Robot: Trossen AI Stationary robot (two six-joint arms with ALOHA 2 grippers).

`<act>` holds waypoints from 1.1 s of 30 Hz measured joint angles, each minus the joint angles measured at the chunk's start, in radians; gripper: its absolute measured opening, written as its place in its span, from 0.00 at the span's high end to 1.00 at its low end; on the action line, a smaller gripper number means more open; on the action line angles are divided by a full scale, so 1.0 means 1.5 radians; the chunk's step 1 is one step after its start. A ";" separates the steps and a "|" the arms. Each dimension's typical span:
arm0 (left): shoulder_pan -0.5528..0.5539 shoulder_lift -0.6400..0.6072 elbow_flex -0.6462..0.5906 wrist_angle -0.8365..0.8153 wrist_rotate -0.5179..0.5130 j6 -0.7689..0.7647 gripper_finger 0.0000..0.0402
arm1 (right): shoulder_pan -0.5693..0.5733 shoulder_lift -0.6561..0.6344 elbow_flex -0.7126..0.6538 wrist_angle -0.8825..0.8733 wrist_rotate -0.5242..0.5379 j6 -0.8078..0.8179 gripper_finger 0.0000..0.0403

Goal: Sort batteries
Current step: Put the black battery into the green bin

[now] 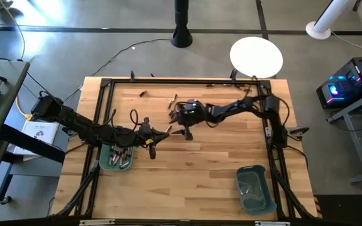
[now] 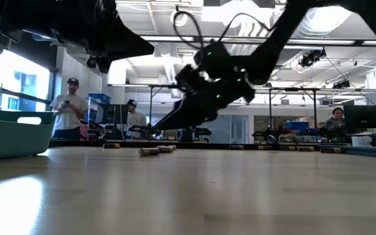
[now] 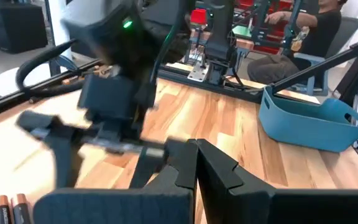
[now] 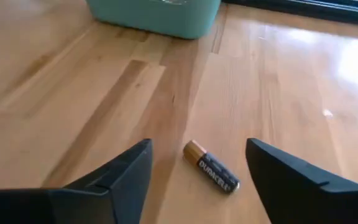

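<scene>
A black battery with a copper end [image 4: 211, 174] lies on the wooden table between the spread fingers of my right gripper [image 4: 199, 149], which is open and touches nothing. In the high view that gripper [image 1: 185, 132] is near the table's middle. Just to its left, my left gripper [image 1: 162, 134] is shut with nothing visible between its fingers [image 3: 196, 155]. Two more batteries [image 3: 8, 208] lie side by side on the table near it. Others [image 1: 171, 100] are scattered toward the far edge. The teal bin [image 1: 117, 157] at the left holds several batteries.
A second teal bin [image 1: 255, 188] stands at the near right corner. A black frame [image 1: 105, 85] runs around the table's edge. In the low view, two batteries [image 2: 155, 150] lie mid-table, and people stand and sit in the room beyond.
</scene>
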 joint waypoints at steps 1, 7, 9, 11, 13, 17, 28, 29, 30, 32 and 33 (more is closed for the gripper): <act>0.000 0.000 0.000 0.000 0.000 -0.004 1.00 | 0.000 0.017 0.021 -0.008 -0.002 -0.020 0.35; 0.000 0.000 0.000 0.000 0.000 -0.025 1.00 | -0.012 0.102 0.119 -0.101 -0.002 -0.123 0.36; 0.000 0.000 0.000 0.000 0.000 -0.030 1.00 | -0.017 0.121 0.139 -0.119 -0.016 -0.123 0.39; 0.000 0.000 0.000 0.000 0.000 -0.032 1.00 | -0.021 0.133 0.153 -0.134 -0.025 -0.123 0.44; 0.000 0.000 0.000 0.000 0.000 -0.035 1.00 | -0.022 0.138 0.156 -0.152 -0.037 -0.114 0.52; -0.011 0.000 0.000 -0.009 -0.003 -0.052 1.00 | -0.022 0.138 0.149 -0.192 -0.041 -0.078 0.69; -0.069 0.000 0.000 -0.157 -0.117 -0.191 1.00 | -0.012 0.136 0.019 0.027 0.006 0.072 0.91; -0.069 0.000 0.000 -0.172 -0.118 -0.211 1.00 | -0.012 0.137 0.012 0.047 0.005 0.088 0.91; -0.069 0.001 0.000 -0.184 -0.119 -0.227 0.99 | -0.010 0.138 0.008 0.065 0.005 0.104 0.90; -0.069 0.010 0.000 -0.199 -0.118 -0.235 0.97 | -0.004 0.140 -0.003 0.103 0.009 0.120 0.88; -0.069 0.018 0.000 -0.205 -0.114 -0.228 0.95 | -0.001 0.138 -0.010 0.123 0.014 0.122 0.88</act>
